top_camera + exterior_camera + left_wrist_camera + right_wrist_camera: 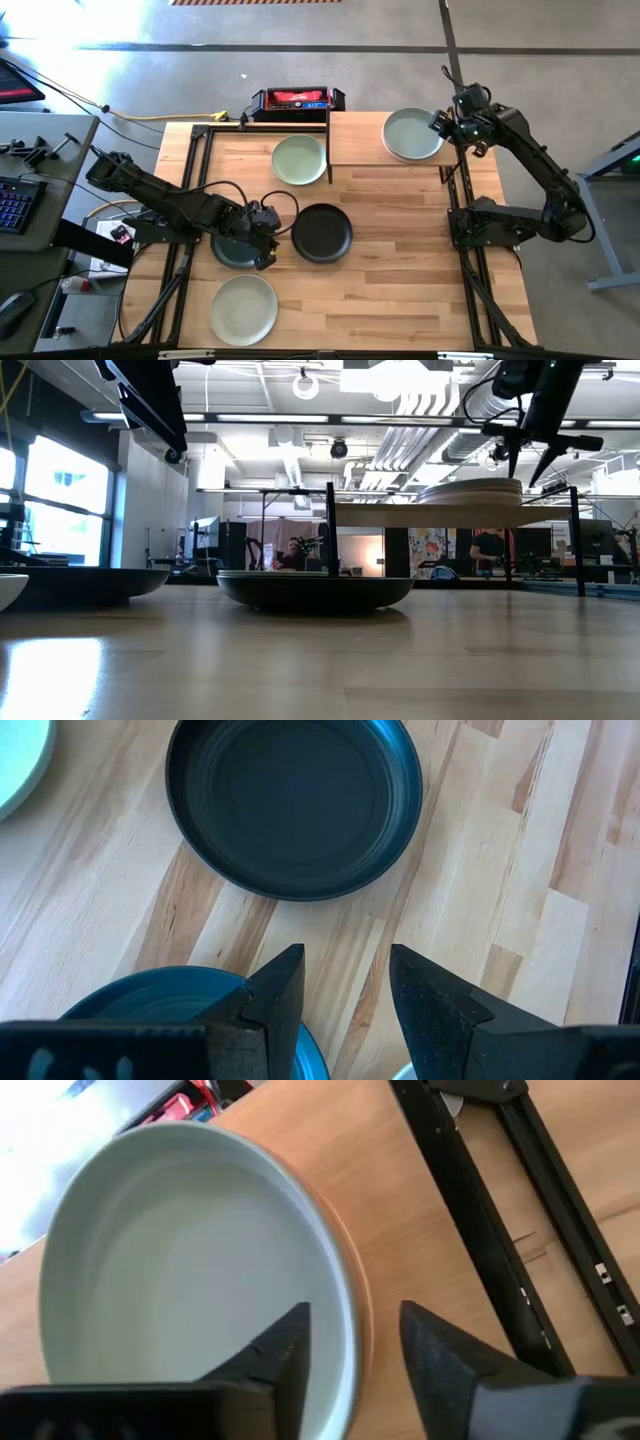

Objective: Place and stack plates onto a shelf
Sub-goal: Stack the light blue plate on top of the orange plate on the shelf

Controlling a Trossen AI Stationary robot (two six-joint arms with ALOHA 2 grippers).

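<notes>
The shelf [360,140] stands at the table's far right and carries a stack of plates [470,490]. The top one is pale green [190,1270], with a peach rim [364,1312] under it. My right gripper [350,1342] is open just above the stack's right rim, one finger on either side of it, touching nothing. A sage plate [299,159], a black plate [322,232], a dark teal plate [232,252] and a pale green plate [244,309] lie flat on the table. My left gripper [345,982] hangs open over the teal plate's edge [150,1005], beside the black plate [290,805].
A red and black box [297,98] sits at the table's far edge. Black frame rails [500,1210] run beside the shelf and along the table's sides. Bare wood [400,260] lies to the right of the black plate. People show in the room beyond.
</notes>
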